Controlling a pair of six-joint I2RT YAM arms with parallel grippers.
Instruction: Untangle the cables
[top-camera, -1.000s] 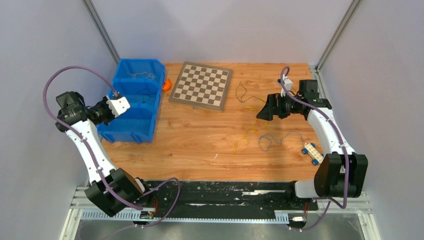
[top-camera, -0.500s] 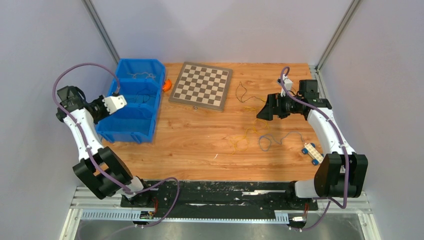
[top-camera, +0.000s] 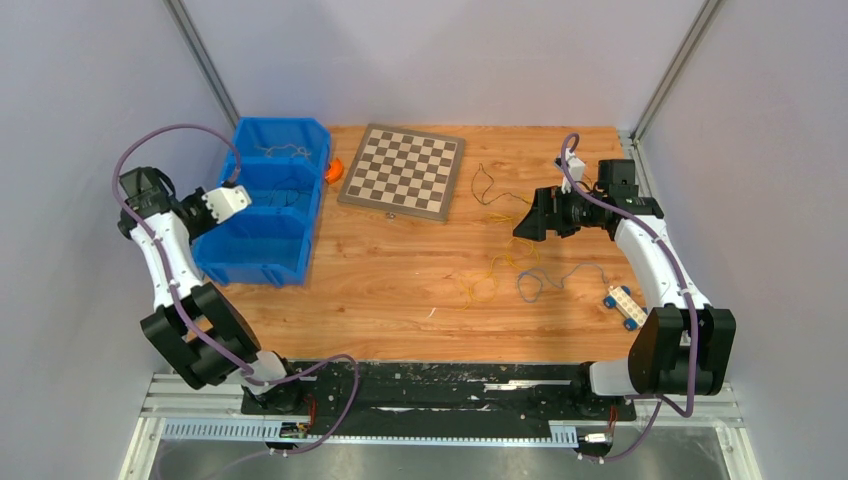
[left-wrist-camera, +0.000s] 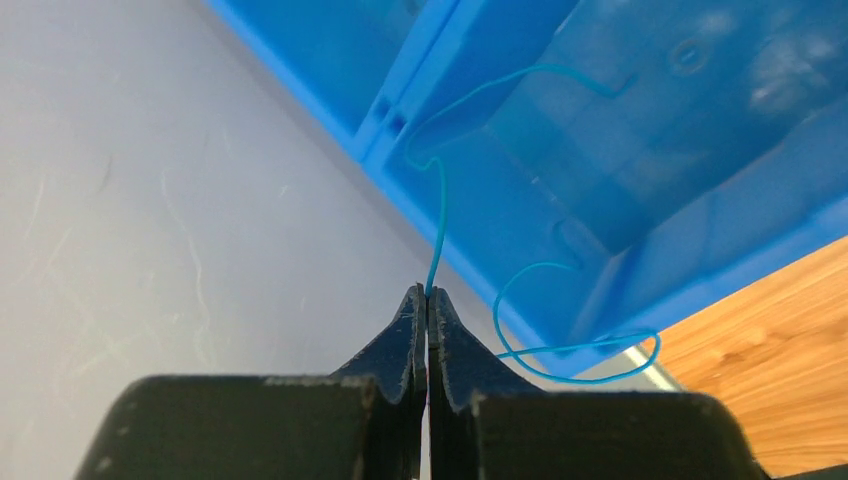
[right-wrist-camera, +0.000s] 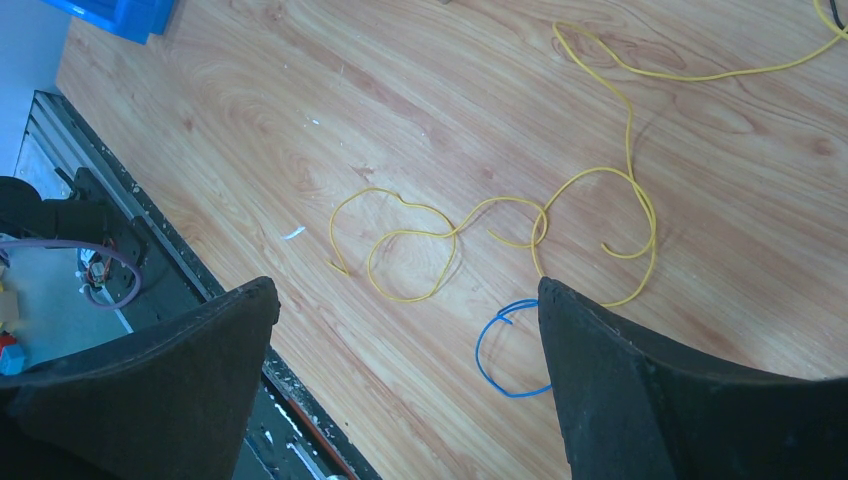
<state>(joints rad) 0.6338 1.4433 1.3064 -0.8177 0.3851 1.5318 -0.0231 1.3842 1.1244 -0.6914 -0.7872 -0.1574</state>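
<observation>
My left gripper is shut on a thin teal-blue cable that loops over the wall of the blue bin. In the top view this gripper hangs at the bin's left edge. My right gripper is open and empty, held above loose cables on the wood. These are a curly yellow cable and a blue one. The top view shows the right gripper above the yellow cable and the blue-grey cable. Another thin cable lies further back.
A checkerboard lies at the back centre, with a small orange object beside the bin. More thin wires lie in the bin's far compartment. A white and blue toy block sits at the right, by the right arm.
The left arm has folded back toward the left wall, and its gripper moved slightly left and down with the teal-blue cable. The right arm has not moved.
</observation>
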